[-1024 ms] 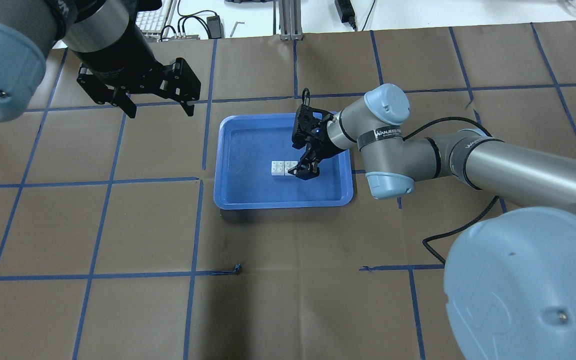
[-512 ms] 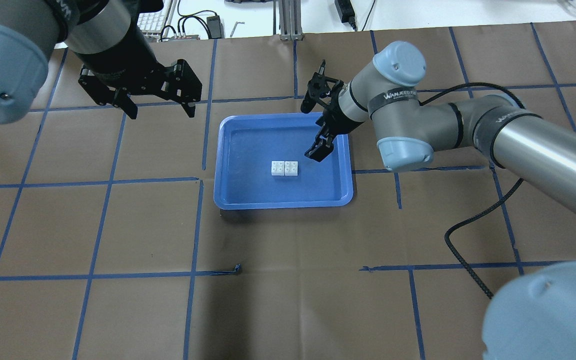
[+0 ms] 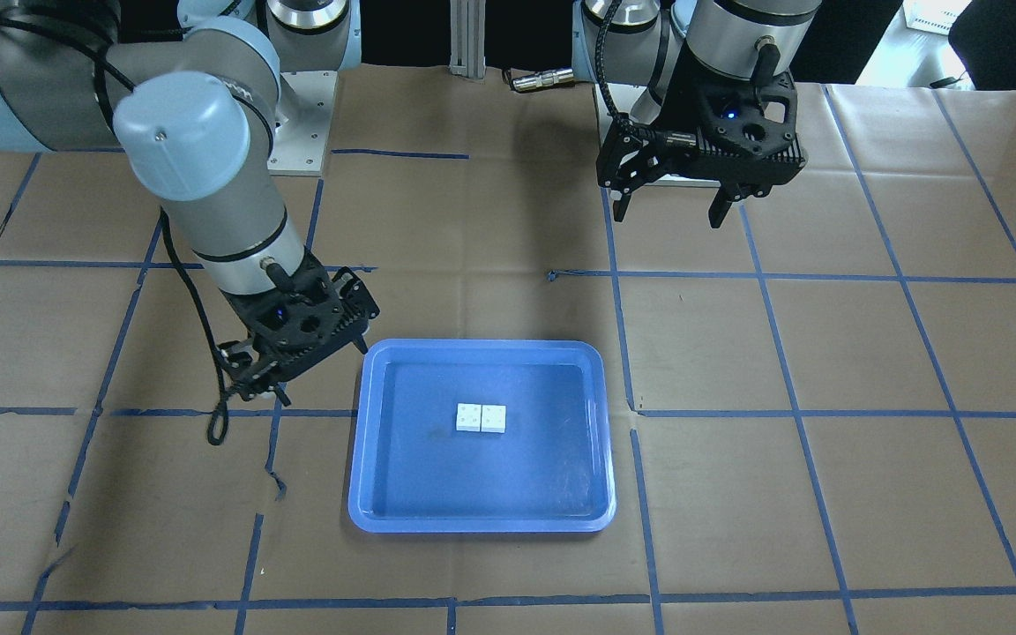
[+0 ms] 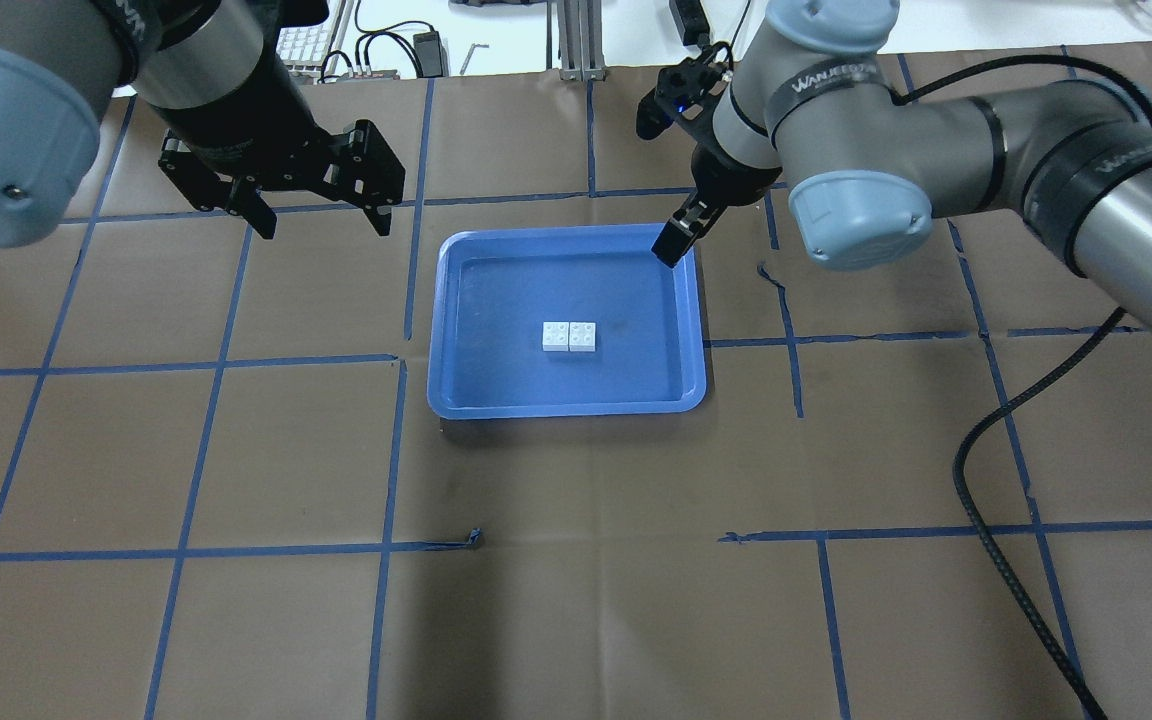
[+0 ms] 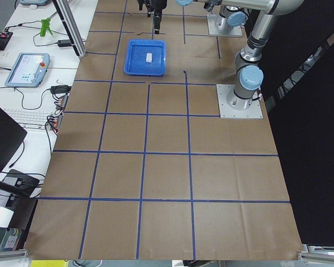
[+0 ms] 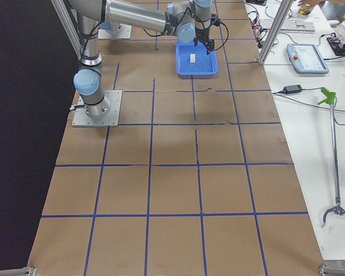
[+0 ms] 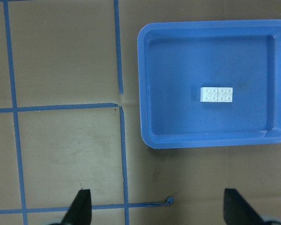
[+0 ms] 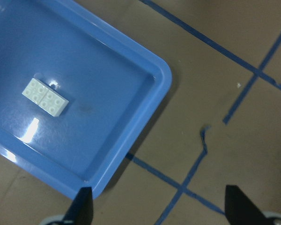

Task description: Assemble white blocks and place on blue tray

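white blocks (image 4: 568,337): sat joined side by side, mid blue tray (image 4: 566,407) | looked light, rigid, slick; best pinched across the flat side walls | right hand (image 8: 159,211) gaped empty by the tray corner | left hand (image 4: 323,215) spread empty above the tabletop (image 4: 236,450), well apart

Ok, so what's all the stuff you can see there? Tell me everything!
white blocks: two, white, touching side by side in the middle of the blue tray
blue tray: one, blue, on the table
table: one, brown paper with blue tape lines
cable: one, black, trailing from the right arm
keyboard: one, white, on the side desk
screen pendant: one, grey, on the side desk
grabber stick: one, silver with green handle, on the side desk
left gripper: one, black, open, raised away from the tray
right gripper: one, black, open, raised near a tray corner
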Motion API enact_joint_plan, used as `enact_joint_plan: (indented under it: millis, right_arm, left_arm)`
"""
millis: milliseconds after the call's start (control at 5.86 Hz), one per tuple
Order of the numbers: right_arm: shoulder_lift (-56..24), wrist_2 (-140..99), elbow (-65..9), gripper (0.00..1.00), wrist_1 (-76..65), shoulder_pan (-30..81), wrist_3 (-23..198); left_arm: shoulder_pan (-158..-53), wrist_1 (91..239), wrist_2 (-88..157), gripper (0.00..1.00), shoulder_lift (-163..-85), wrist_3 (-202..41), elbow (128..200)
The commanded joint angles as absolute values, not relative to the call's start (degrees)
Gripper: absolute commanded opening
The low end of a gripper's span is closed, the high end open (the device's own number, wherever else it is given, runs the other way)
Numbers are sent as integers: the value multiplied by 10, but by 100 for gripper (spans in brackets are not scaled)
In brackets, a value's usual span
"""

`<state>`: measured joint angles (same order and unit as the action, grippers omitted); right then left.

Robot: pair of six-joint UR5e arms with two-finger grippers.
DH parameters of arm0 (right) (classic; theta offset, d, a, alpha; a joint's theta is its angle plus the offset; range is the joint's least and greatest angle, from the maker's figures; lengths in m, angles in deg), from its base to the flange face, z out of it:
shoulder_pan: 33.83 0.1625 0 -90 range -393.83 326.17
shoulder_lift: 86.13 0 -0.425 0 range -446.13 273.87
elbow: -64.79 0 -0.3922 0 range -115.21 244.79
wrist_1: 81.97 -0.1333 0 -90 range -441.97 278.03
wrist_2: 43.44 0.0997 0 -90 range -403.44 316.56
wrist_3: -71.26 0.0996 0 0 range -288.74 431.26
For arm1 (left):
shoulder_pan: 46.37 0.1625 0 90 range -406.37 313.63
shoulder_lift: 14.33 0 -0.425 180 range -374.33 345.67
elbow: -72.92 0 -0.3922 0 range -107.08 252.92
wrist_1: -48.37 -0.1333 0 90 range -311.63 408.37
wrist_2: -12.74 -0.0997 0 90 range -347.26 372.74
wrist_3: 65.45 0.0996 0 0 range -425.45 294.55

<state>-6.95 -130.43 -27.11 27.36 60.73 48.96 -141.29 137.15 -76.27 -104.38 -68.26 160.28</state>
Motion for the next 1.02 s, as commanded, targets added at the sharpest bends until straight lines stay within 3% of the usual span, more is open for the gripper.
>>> enact_joint_plan:
  millis: [0,341,854]
  right_arm:
    - [8,-1321,-257,100,131,548,580]
    - [52,-1336,-256,100,71,550,637]
    - [22,-1331,-204,100,38,552,648]
  left_arm:
    - [-1413,1371,-761,99,-1046,-684,1602]
    - [-1412,1373,-765,99,-1042,-683,1603]
    - [-1412,1375,-765,99,-1040,-683,1603]
